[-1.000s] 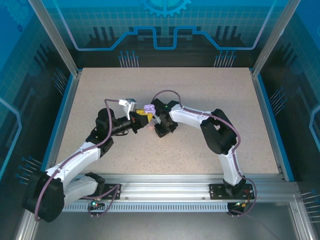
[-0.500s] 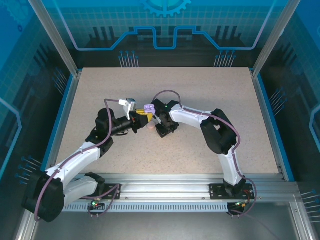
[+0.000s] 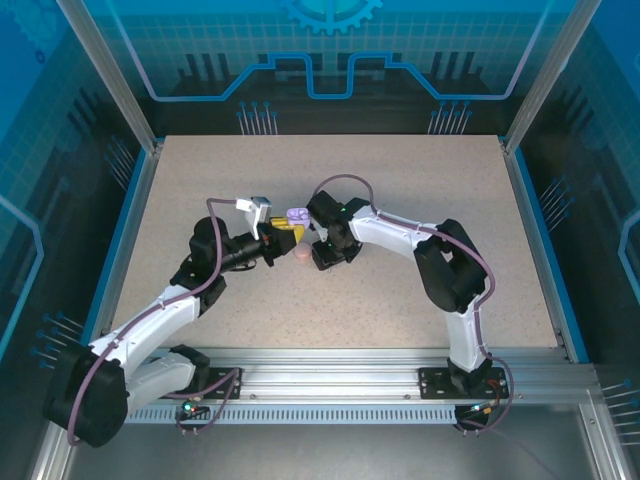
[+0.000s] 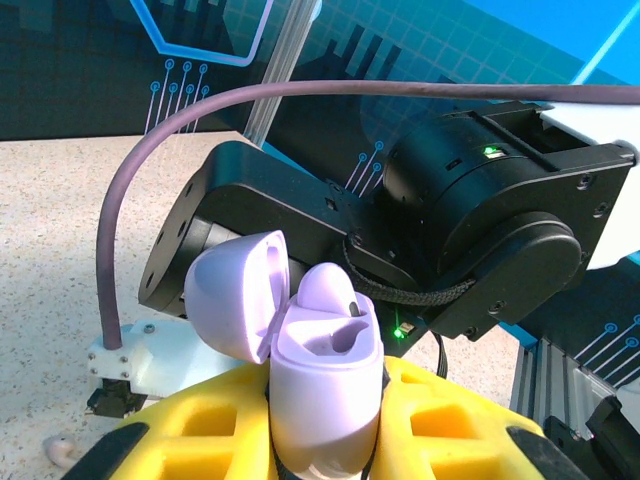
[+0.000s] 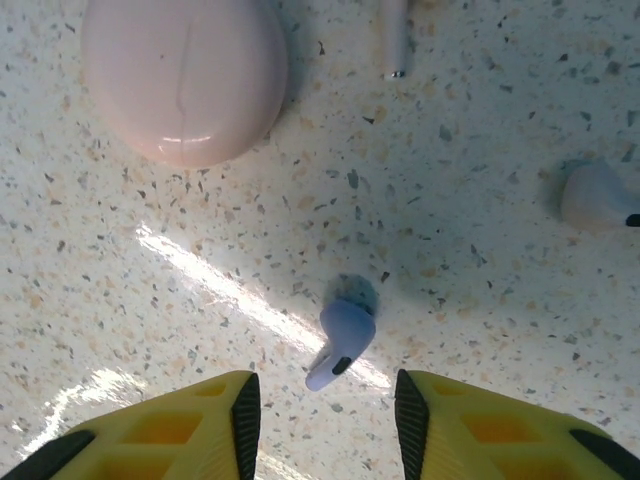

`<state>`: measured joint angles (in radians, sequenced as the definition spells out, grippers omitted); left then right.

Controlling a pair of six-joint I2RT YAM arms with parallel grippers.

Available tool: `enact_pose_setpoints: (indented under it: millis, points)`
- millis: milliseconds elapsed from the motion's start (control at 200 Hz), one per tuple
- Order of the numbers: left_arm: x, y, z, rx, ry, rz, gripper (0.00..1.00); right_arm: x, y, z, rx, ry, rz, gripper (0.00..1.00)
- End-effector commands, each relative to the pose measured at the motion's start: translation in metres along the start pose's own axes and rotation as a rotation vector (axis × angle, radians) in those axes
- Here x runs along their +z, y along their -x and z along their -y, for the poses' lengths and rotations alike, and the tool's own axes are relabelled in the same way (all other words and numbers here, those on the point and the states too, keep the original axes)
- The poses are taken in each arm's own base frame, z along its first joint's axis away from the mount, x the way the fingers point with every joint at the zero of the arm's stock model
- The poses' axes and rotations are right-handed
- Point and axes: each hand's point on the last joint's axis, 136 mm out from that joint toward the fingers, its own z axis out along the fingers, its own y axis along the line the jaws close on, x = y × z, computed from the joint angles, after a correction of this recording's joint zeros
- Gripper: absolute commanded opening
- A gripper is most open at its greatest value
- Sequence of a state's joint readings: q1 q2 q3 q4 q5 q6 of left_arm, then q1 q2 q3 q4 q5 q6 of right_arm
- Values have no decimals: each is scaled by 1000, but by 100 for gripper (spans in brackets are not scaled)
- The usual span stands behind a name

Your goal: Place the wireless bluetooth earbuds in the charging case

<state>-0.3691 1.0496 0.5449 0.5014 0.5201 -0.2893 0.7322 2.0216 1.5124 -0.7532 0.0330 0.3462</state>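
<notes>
My left gripper [image 4: 322, 445] is shut on an open purple charging case [image 4: 325, 385], holding it upright between yellow fingers [image 4: 190, 440]. Its lid [image 4: 235, 300] is tipped back to the left. One purple earbud [image 4: 330, 288] sits in the far slot; the near slot is bare. In the top view that case [image 3: 297, 215] sits at mid-table. My right gripper [image 5: 320, 400] hangs open just above the table, with a second purple earbud [image 5: 343, 338] lying between its fingers [image 5: 200, 420]. A pale pink earbud [image 5: 595, 195] lies to the right, and another bud's stem [image 5: 395, 40] shows at the top.
A shut pale pink case [image 5: 185, 75] rests on the speckled table, close ahead and left of my right gripper; it also shows as the pink case [image 3: 301, 255] below the purple one. The two wrists crowd together at mid-table. A pale bud [image 4: 58, 452] lies below my left gripper.
The right arm has shifted a little, its elbow swinging right while the gripper stays by the pink case. The left arm and the purple case have held still.
</notes>
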Motion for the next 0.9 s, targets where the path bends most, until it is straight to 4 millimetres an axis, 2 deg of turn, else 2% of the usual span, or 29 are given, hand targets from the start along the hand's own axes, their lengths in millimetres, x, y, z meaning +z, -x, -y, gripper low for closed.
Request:
enact_pose_setpoints:
  millis: [0,380,895]
  points:
    - [-4,6,0,21,7,25,5,3,3,0,99,10,7,42]
    - [-4,7,0,22,10,28,5,20,4,9,203,-73,-16,39]
    - [-4,6,0,20,8,30,5,32,5,7,201,-134,-36,36]
